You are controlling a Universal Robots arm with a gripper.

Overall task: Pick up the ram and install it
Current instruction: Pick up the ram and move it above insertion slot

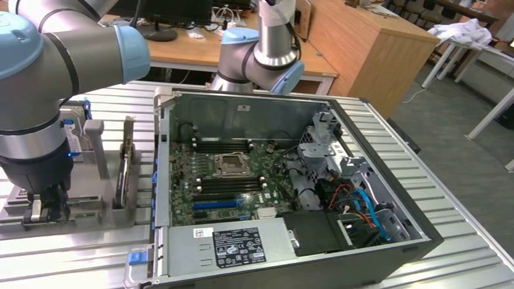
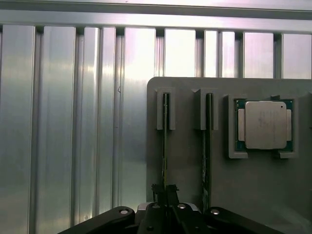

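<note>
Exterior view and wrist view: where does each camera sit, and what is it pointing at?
Exterior view: off the arm, up high, looking down on the open computer case, table and grey holder; the arm and claw show.
Wrist view: on the wrist, looking down past the claw, shut on the ram, at the grey holder.
Shared: claw, grey holder, table.

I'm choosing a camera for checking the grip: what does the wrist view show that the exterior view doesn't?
Wrist view: the processor in its nest, and the claw shut on a ram standing edge-on. Exterior view: the open case with its motherboard. Both: the grey tray on the slatted table, and the claw down at it.
</note>
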